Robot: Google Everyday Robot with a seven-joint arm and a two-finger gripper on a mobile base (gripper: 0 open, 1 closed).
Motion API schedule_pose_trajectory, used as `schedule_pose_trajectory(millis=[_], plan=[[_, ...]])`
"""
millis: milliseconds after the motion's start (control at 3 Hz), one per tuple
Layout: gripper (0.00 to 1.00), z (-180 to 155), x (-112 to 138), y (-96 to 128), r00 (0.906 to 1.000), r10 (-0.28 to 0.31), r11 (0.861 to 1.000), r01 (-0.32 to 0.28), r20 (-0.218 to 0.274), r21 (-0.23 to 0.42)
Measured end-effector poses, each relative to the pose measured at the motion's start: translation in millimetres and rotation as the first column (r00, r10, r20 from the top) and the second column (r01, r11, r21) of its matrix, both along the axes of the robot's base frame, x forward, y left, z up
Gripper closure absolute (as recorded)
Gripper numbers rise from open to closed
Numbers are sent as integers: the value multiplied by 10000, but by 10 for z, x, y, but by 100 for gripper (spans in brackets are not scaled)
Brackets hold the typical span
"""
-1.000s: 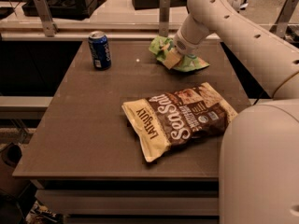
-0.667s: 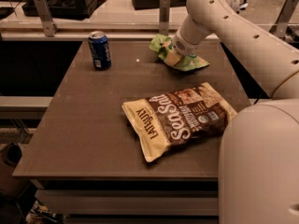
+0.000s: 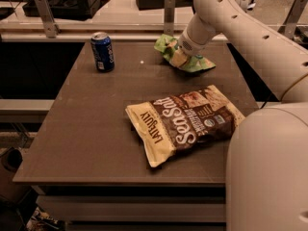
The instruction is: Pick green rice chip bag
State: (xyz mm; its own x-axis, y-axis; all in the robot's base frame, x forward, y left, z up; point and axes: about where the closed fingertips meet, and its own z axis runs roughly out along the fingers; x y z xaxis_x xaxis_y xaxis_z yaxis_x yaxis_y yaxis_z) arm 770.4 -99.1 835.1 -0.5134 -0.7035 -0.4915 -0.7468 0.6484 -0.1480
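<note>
White plastic shells of the robot's body [image 3: 269, 177] fill the near right corner, partly covering the right front of one dark brown table [image 3: 86, 129]. On the table lie three items: two bags and one can. Nearest, right of centre, is one large cream-and-brown "Sea Salt" chip bag [image 3: 185, 121], lying flat and slanted, its cream end toward the front. Farther back on the left stands one blue soda can [image 3: 102, 52], upright, well apart from both bags. At the far right of the tabletop, near the back edge, is one green rice chip bag [image 3: 199, 64], small, light green and crumpled, resting on the surface. One arm [image 3: 250, 37] reaches down from the upper right to the gripper [image 3: 185, 54], which is at the middle of this bag and touching it; green foil shows on both sides of the gripper. The wrist hides the tip, so it cannot be told whether the gripper is apart, together or clamped on the bag. Beyond the back edge runs a rail with metal uprights [image 3: 168, 13]. Compared with the views taken a second earlier, nothing has clearly moved: the arm holds the same pose, the green bag is in the same spot under the gripper, and the can and large bag are unshifted.
</note>
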Motion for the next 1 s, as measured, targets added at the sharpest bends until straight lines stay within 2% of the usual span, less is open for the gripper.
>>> schedule_pose_trajectory(millis=[333, 1000], plan=[[100, 178, 18, -74, 9994, -106, 9999, 108, 332, -53], [100, 577, 6, -346, 9929, -246, 9978, 172, 1165, 638]])
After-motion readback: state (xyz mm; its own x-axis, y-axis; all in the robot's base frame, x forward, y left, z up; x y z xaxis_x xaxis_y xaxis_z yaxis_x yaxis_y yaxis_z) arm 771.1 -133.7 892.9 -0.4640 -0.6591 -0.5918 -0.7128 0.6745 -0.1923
